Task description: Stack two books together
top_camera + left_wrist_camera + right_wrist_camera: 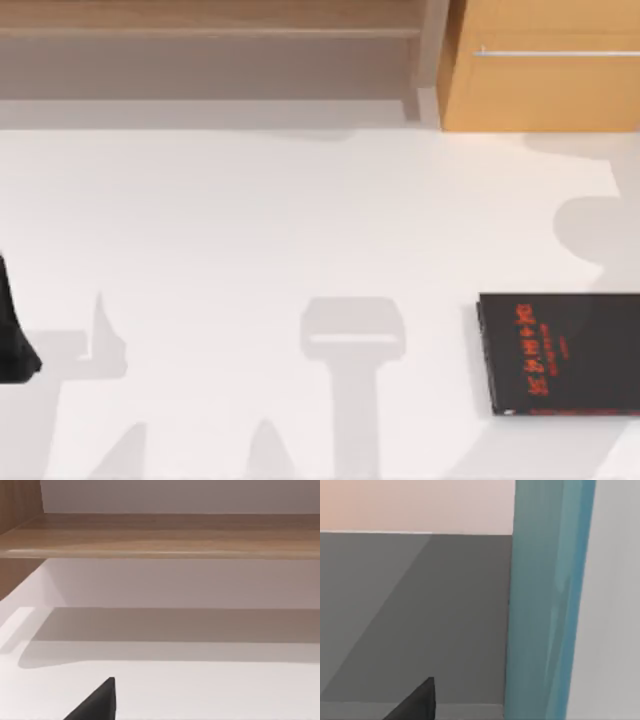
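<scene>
A thin black book point(560, 352) with red cover lettering lies flat on the white table point(300, 230) at the right side, partly cut by the picture's edge. The teal-blue book point(547, 600) stands very close in the right wrist view as a tall band next to a dark part of my right gripper point(417, 702). Whether they touch cannot be told. My left gripper point(15, 345) sits at the table's left edge, far from the black book, over bare table in the left wrist view.
A wooden shelf point(200, 30) runs along the back of the table, and a wooden cabinet with a metal handle point(545, 65) stands at the back right. Arm shadows fall across the middle and front of the table.
</scene>
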Controlling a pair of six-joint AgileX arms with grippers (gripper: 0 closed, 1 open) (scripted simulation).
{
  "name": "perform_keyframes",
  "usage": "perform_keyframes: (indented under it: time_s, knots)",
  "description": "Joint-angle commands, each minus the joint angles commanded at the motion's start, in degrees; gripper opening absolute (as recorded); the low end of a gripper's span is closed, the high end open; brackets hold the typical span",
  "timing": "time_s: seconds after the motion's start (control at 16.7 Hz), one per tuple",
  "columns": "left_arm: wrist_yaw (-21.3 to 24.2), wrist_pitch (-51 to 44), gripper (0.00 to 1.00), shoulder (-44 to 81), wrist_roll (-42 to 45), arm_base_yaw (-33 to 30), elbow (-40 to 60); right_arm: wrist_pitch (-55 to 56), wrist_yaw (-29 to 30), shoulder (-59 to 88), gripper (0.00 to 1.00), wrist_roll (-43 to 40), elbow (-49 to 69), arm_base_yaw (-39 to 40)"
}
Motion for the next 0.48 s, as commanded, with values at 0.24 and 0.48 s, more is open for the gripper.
perform_keyframes:
  time_s: [0.24, 0.48]
  knots:
    - [0.0, 0.0, 1.00, 0.0, 0.0, 0.0, 0.0, 0.0, 0.0, 0.0, 0.85, 0.0, 0.0, 0.0]
    - [0.0, 0.0, 1.00, 0.0, 0.0, 0.0, 0.0, 0.0, 0.0, 0.0, 0.55, 0.0, 0.0, 0.0]
